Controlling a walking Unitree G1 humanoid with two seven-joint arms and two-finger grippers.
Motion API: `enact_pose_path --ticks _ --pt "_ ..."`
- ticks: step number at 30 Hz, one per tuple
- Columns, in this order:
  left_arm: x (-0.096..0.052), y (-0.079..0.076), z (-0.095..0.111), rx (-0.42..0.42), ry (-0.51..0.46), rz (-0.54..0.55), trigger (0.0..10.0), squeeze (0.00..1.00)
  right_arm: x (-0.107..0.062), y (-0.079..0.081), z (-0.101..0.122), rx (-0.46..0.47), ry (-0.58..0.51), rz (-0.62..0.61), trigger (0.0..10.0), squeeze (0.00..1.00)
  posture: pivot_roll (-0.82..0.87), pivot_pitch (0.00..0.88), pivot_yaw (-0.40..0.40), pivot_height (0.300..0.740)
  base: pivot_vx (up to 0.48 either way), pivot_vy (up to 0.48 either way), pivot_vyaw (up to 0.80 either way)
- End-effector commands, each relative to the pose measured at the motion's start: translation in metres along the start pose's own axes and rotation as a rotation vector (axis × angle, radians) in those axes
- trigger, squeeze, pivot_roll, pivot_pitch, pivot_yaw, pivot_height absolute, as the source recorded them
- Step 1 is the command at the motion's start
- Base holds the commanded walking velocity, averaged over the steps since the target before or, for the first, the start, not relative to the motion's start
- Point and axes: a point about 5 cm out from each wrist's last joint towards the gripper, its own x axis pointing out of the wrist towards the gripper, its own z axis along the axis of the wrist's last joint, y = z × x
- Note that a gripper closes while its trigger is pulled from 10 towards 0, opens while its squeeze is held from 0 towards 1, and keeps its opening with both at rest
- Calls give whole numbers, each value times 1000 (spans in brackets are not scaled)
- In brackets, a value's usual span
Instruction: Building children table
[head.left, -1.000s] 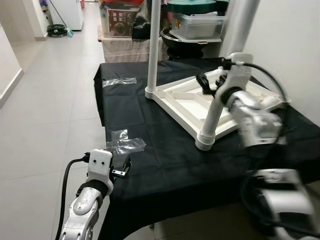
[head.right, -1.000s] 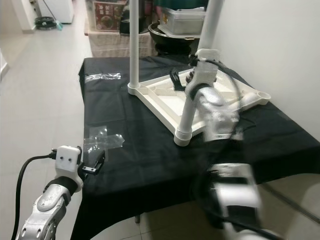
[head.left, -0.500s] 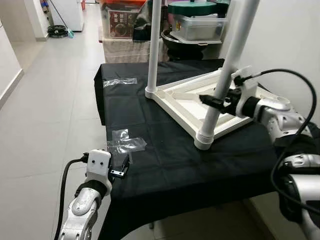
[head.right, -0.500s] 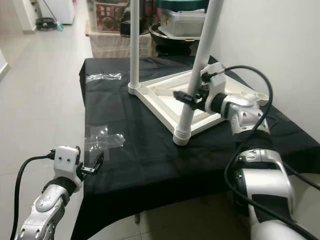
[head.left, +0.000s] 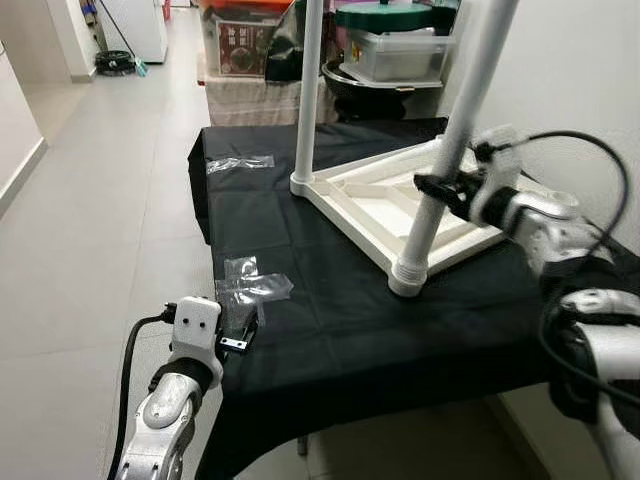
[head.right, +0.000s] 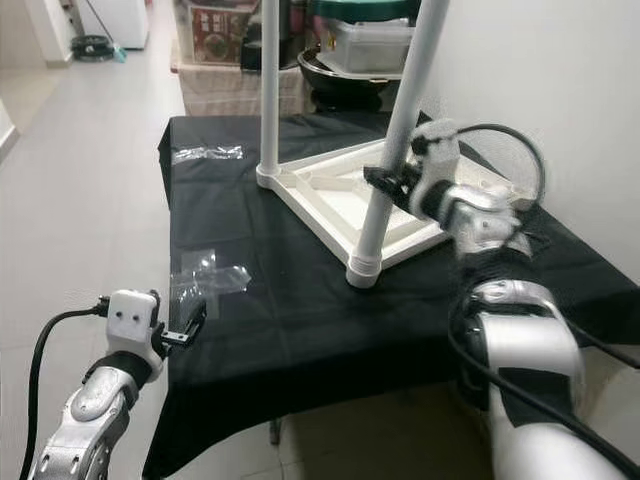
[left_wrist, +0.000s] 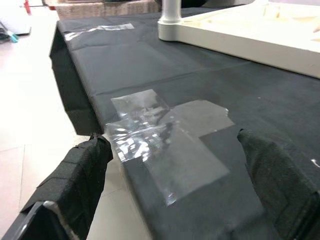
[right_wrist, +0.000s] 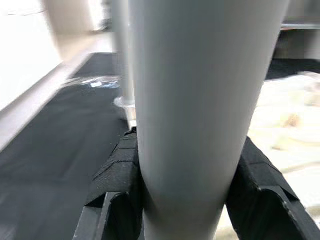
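A white children's table top (head.left: 365, 208) lies upside down on the black-covered table (head.left: 330, 330). Two white legs stand up from it, a far one (head.left: 307, 100) and a near one (head.left: 438, 215). My right gripper (head.left: 434, 187) reaches in from the right, shut on the near leg low down. In the right wrist view the leg (right_wrist: 200, 100) sits tight between the black fingers (right_wrist: 117, 170). My left gripper (head.left: 240, 335) is open at the table's front left edge, with nothing in it. It points at crossed strips of clear tape.
Another strip of clear tape (head.left: 238, 162) lies at the table's far left corner. Boxes, a lidded container (head.left: 395, 50) and a dark pan stand behind the table. A white wall runs along the right, and tiled floor (head.left: 90, 230) lies to the left.
My right arm swung down from a raised, blurred pose and its gripper came in onto the near leg from the right. The left arm has stayed put.
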Motion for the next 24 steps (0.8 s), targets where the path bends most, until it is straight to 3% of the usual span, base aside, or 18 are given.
enact_pose_path --ticks 1,4,7,9,13,14,15,16,18,22,23,24 --pt "-1 -1 -2 8 4 -7 10000 0 -6 -19 -18 72 38 -294 0 0 68 0 -111 740 0 0 0" --pt "-1 -1 -2 7 3 -5 10000 0 -7 -9 -35 113 53 -380 0 0 67 0 -111 740 0 0 0" --pt "-1 0 -2 8 6 0 10000 0 -13 31 -54 141 63 -420 0 0 68 0 -108 740 0 0 0" --pt "-1 1 -2 10 7 0 10000 0 -15 48 -51 151 47 -450 0 0 66 0 -111 740 0 0 0" --pt "0 1 -3 10 8 1 10000 0 -13 59 -47 150 36 -462 0 0 58 0 -108 740 0 0 0" --pt "1 0 -3 7 8 2 10000 0 -8 71 -44 168 48 -442 4588 0 58 0 -109 740 0 0 0" --pt "2 -1 -3 3 6 1 10000 0 -3 80 -38 186 43 -420 10000 0 60 0 -110 740 0 0 0" --pt "2 -1 -3 3 6 1 10000 0 -3 80 -38 186 43 -420 10000 0 60 0 -110 740 0 0 0" --pt "2 -3 -2 -1 2 -2 10000 0 3 96 -20 220 -6 -333 10000 0 62 0 -114 740 0 0 0" --pt "1 -2 -3 -1 3 0 10000 0 -1 102 -1 222 -68 -293 10000 0 60 0 -114 740 0 0 0" --pt "0 -1 -3 -1 5 2 10000 0 -8 98 6 221 -120 -291 10000 729 56 0 -116 740 0 0 0" --pt "0 -1 -3 -1 5 2 10000 0 -8 98 6 221 -120 -291 10000 729 56 0 -116 740 0 0 0"
